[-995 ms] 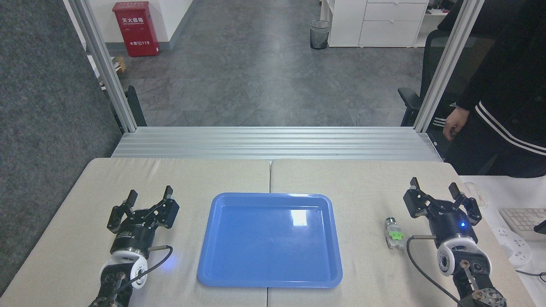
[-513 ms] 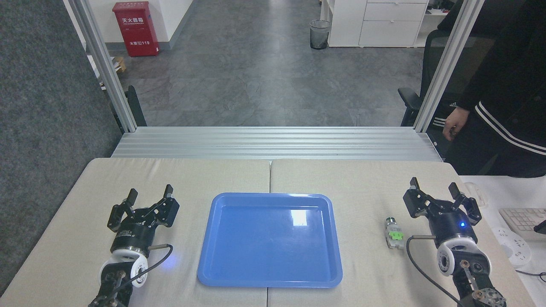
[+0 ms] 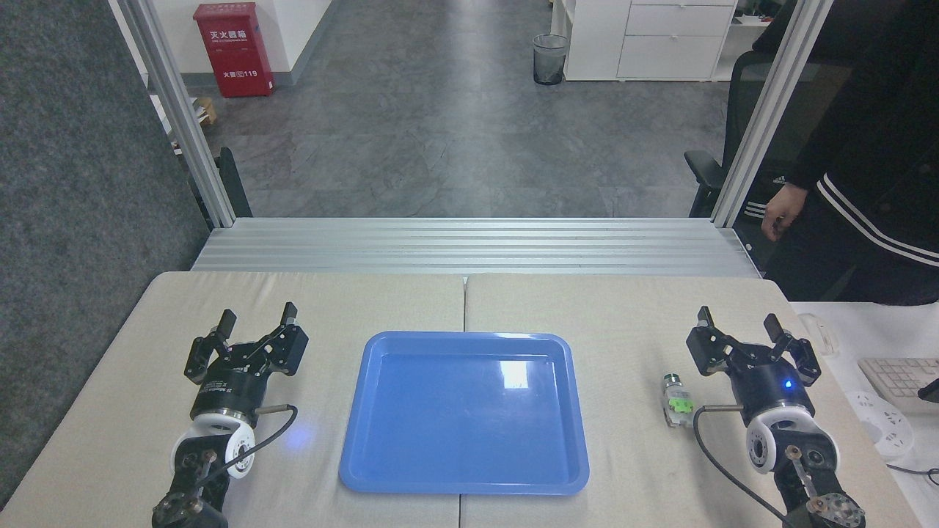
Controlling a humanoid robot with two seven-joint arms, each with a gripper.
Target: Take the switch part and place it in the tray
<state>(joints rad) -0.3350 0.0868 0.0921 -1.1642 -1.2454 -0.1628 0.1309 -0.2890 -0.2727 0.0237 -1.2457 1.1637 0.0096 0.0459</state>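
Observation:
The switch part point(image 3: 678, 400), whitish-grey with a green block and a dark ringed cap pointing away from me, lies on the beige table right of the blue tray point(image 3: 381, 447). The tray holds nothing. My right gripper point(image 3: 738, 320) stands open just right of the switch part, its fingertips beyond it and apart from it. Left of the tray, my left gripper point(image 3: 255, 317) is open with nothing between its fingers.
A person in dark clothes point(image 3: 866, 147) stands at the far right, one hand point(image 3: 782, 213) hanging near the metal post point(image 3: 763, 117). A keyboard point(image 3: 899, 381) and white devices lie on the side table to the right. Aluminium rails point(image 3: 469, 246) run along the table's far edge.
The left gripper has shifted slightly up in my view. The right one edged a little left, toward the switch part. The switch part and tray have not moved.

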